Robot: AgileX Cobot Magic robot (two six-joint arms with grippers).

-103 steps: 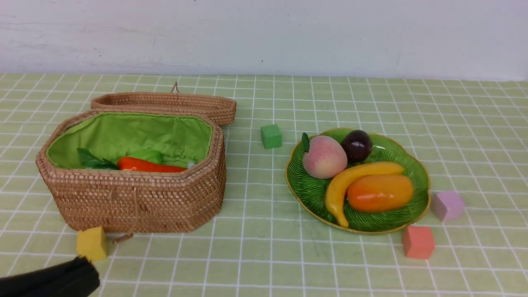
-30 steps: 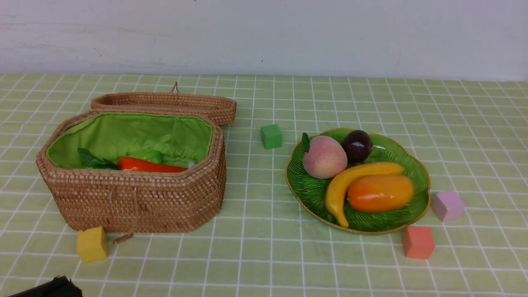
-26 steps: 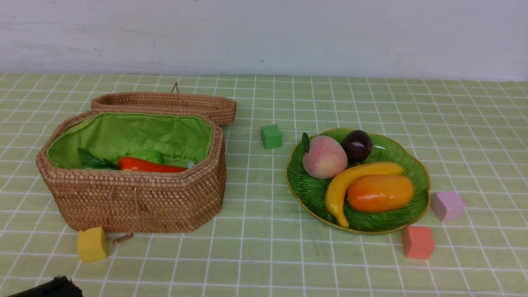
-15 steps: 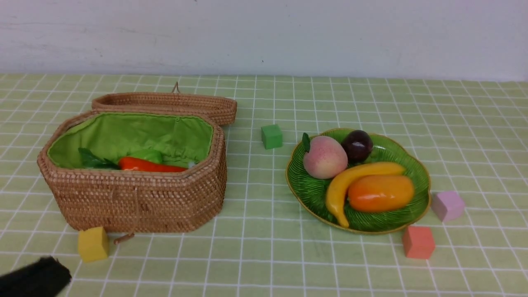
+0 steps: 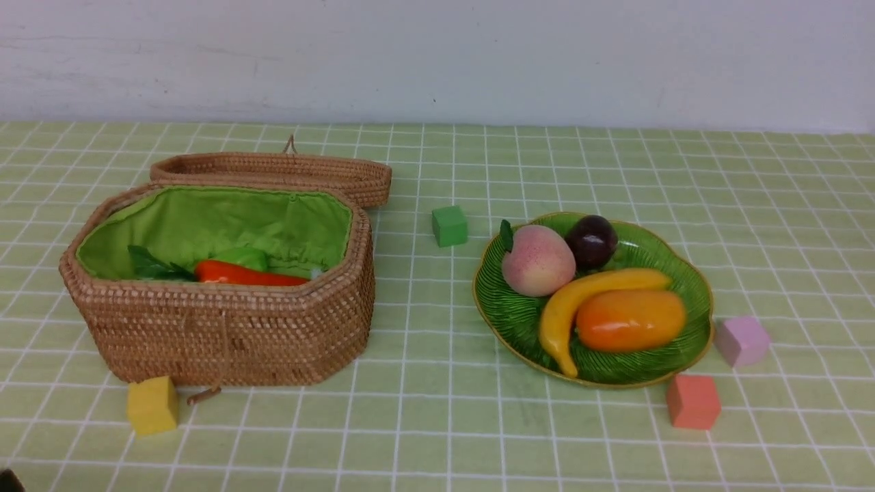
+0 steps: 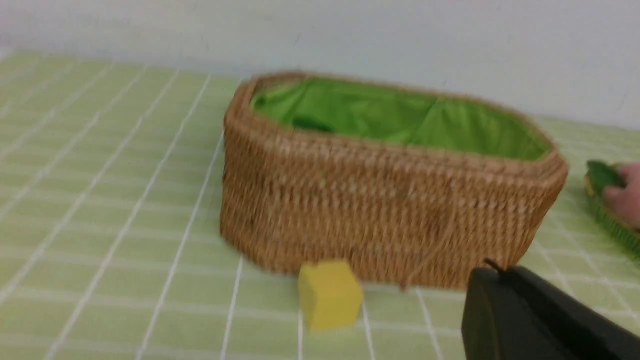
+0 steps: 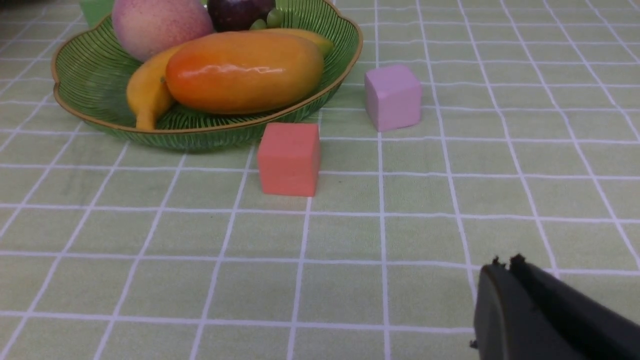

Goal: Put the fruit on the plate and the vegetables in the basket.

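- Fruit all on plate [image 5: 697, 301]: peach [image 5: 538, 260], mangosteen [image 5: 591, 240], banana [image 5: 581, 301], mango [image 5: 630, 319]. Banana lies against the mango, peach touches the banana's upper side.
- Veg in basket [image 5: 225, 335]: pepper [image 5: 246, 275] shows over the near wall, a pale green piece, likely the gourd [image 5: 243, 256], behind it, dark leaves at the left end. Eggplant not identifiable from here.
- Lid [image 5: 273, 171] folded open behind the basket.
- Left gripper [image 6: 492, 287]: fingers pressed together, empty, raised near the yellow cube [image 6: 330, 295], short of the basket's near wall.
- Right gripper [image 7: 502, 277]: fingers together too, empty, over bare cloth, well apart from plate, red cube [image 7: 290, 159] and pink cube [image 7: 393, 96].
- Handling guess: toys look light, hollow and stiff. Mango, banana and pepper are glossy, so likely slippery; grip across the mid-body, not the tapered ends. Peach looks matte, should hold better. Mangosteen is round and may roll; take it across its widest part.
- Plate looks ceramic or glass: breakable, scalloped rim, don't push it. Basket is stiff wicker with a soft lining that could snag fingertips.
- Front view only: most basket contents, lid, whole layout. Just a bit of the left gripper shows there.
- Left wrist: shows the gripper and the basket's outer wall, but blurred; interior reads as mostly lining, a bit of dark green veg visible.
- Right wrist: close on the plate's near rim and the mango's shine; basket barely in frame.
- Judging by layout, sorting looks done.
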